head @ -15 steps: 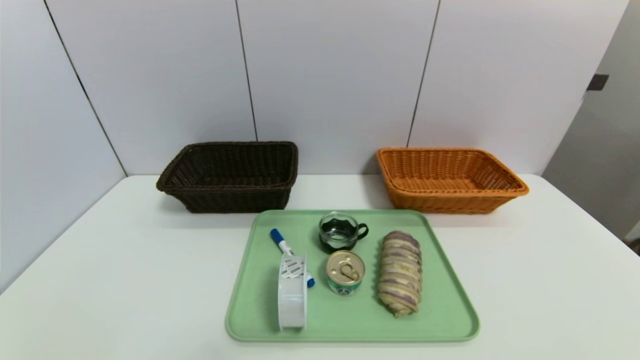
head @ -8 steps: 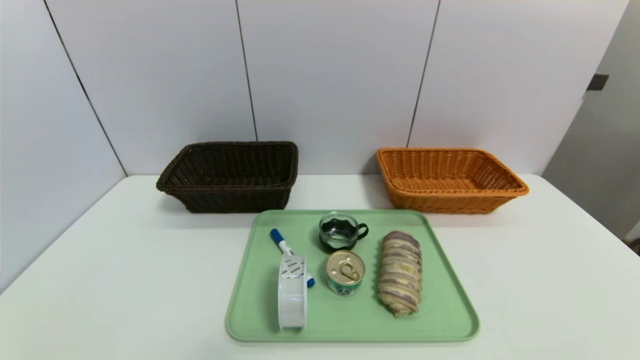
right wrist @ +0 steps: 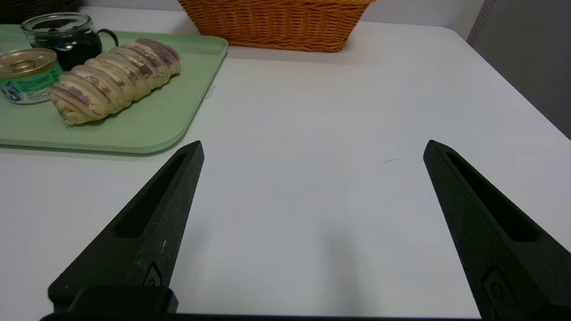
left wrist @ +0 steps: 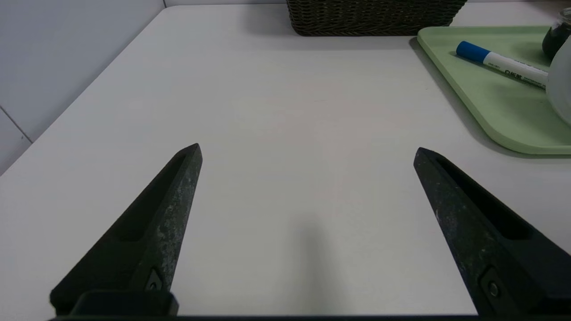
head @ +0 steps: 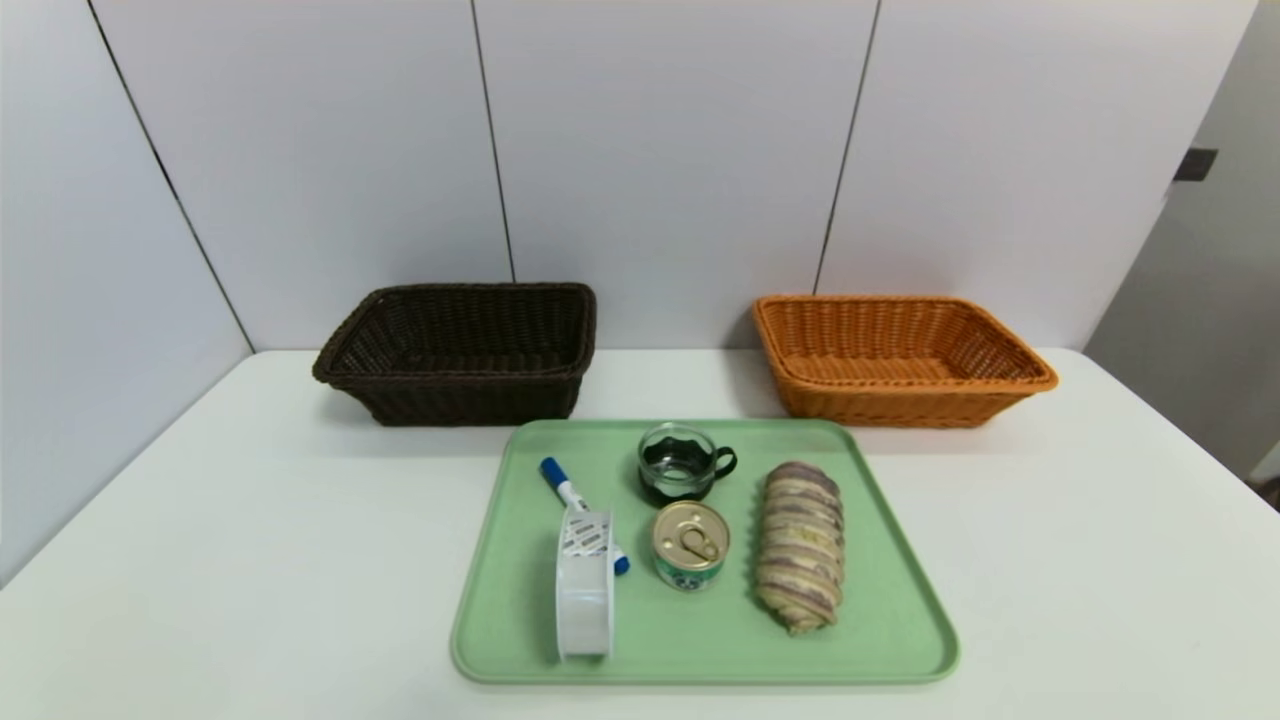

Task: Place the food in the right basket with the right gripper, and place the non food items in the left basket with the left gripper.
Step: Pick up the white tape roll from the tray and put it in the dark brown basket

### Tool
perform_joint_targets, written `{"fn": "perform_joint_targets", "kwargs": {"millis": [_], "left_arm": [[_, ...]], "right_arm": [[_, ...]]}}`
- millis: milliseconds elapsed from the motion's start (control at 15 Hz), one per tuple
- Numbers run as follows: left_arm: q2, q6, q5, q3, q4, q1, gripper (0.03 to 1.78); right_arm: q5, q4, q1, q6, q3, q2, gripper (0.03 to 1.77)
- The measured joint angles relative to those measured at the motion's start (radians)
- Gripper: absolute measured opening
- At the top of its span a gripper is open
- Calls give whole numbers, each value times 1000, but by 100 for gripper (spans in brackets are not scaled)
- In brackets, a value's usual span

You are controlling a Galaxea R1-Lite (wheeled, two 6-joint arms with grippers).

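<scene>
A green tray [head: 890, 640] lies flat on the near, middle part of the white table [head: 250, 560]. All five loose items rest on it. At its left side the white ring-shaped dispenser [head: 584, 600] stands on edge, with a patterned label visible at its far end. The marker [head: 573, 494], white with blue ends, lies slantwise, its far end pointing left, and passes partly behind the dispenser; whether the two touch cannot be told. The glass cup [head: 677, 465] sits upright near the far edge of the tray, its black handle turned to the right. The round can [head: 690, 545] stands upright just on the near side of the cup, gold pull-tab lid uppermost, green label on its side. The striped bread roll [head: 800, 548] lies lengthwise from near to far on the right part of the tray, apart from the can.

Beyond the tray, the dark brown basket [head: 475, 400] is at far left and the orange basket [head: 890, 405] at far right, both upright on the table. The interior of each, so far as visible, contains nothing.

The left pincer [left wrist: 308, 154] is over the table to the left of the tray, wide apart and holding nothing. The right pincer [right wrist: 314, 149] is over the table to the right of the tray, likewise wide and unloaded.
</scene>
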Motion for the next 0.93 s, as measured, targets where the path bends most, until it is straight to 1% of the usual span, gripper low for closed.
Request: {"fn": "perform_joint_targets", "kwargs": {"millis": [267, 400, 467, 533, 667, 800, 933], "left_arm": [[0, -18, 3, -1, -1, 0, 169], [0, -21, 9, -37, 20, 0, 169], [0, -22, 9, -78, 55, 0, 169], [2, -22, 7, -135, 114, 0, 169], [12, -22, 3, -265, 266, 0, 169], [62, -23, 6, -380, 402, 0, 169], [146, -23, 11, -475, 455, 0, 169]], "right_arm": [[-1, -29, 0, 10, -1, 0, 170], [0, -30, 0, 11, -30, 0, 170], [1, -24, 0, 11, -61, 4, 170], [2, -20, 0, 12, -97, 17, 170], [7, 4, 1, 13, -167, 60, 170], [8, 36, 7, 13, -237, 126, 170], [4, 44, 14, 12, -295, 200, 170]]}}
